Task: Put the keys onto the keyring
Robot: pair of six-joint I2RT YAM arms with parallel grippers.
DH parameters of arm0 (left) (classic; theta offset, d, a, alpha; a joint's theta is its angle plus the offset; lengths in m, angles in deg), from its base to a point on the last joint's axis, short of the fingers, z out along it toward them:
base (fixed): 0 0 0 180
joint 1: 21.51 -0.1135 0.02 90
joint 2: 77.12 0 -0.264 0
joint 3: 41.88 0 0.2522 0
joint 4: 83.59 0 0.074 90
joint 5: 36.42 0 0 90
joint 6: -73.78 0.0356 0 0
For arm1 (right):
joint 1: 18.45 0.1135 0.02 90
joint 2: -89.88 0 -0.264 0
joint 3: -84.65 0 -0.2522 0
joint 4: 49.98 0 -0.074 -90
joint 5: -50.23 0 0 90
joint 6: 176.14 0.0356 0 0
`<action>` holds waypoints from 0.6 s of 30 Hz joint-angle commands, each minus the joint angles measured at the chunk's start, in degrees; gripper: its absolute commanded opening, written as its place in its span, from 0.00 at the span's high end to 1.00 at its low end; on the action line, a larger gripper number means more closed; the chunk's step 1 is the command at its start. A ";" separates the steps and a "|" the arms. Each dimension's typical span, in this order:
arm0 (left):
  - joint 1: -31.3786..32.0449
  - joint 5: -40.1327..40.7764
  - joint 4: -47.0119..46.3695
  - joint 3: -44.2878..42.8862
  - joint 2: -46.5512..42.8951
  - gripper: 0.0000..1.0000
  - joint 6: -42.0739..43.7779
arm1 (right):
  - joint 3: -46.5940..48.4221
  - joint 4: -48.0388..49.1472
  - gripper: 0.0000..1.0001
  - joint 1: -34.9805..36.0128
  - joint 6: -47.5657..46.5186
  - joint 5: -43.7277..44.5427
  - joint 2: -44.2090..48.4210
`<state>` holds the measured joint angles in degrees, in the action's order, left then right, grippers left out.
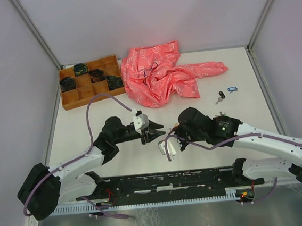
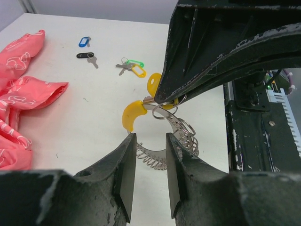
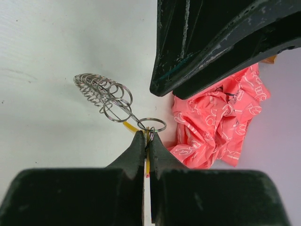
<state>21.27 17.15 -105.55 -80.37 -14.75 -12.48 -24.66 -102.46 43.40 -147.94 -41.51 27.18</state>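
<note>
**Threading the yellow-tagged key: ring at the coil's end**

The keyring [image 2: 151, 159] is held up well above the table [image 2: 84, 127] right between my two arms, with its yellow segment [image 2: 132, 115] curling up on the left and the silvery coil fanning out loose. My right gripper [image 3: 146, 136] is clenched tight on the yellow-tagged key [image 2: 153, 84], and the key's small split ring [image 2: 164, 111] pokes out past the fingertips, touching or nearly touching the coil's end. I can't tell whether it has caught the wire yet.

My left gripper [image 2: 149, 139] hangs just short of the coil with its jaws apart and nothing between them.

I'd call this the threading step, and only for the first key. Next I need the left side to pinch the coil and steady it, then a fine twist from the right to work the ring on.

Well beyond, three more lots wait: a green-and-yellow pair [image 2: 131, 69], a black-tagged key [image 2: 86, 55] and a blue-tagged key [image 2: 84, 41].
</note>
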 commanded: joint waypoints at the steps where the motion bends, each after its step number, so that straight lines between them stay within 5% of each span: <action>1: -1.03 -8.22 -2.92 -3.75 2.05 0.62 4.16 | 3.03 0.41 0.99 0.14 -1.95 -1.23 0.24; 18: -1.11 -18.56 2.84 -10.20 10.17 0.64 6.19 | 3.73 0.51 0.99 0.16 -2.91 -1.78 -0.46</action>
<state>20.33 2.46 -102.97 -88.26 -5.15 -8.52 -24.38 -103.51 43.40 -150.04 -42.62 26.90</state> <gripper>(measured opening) 0.370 0.026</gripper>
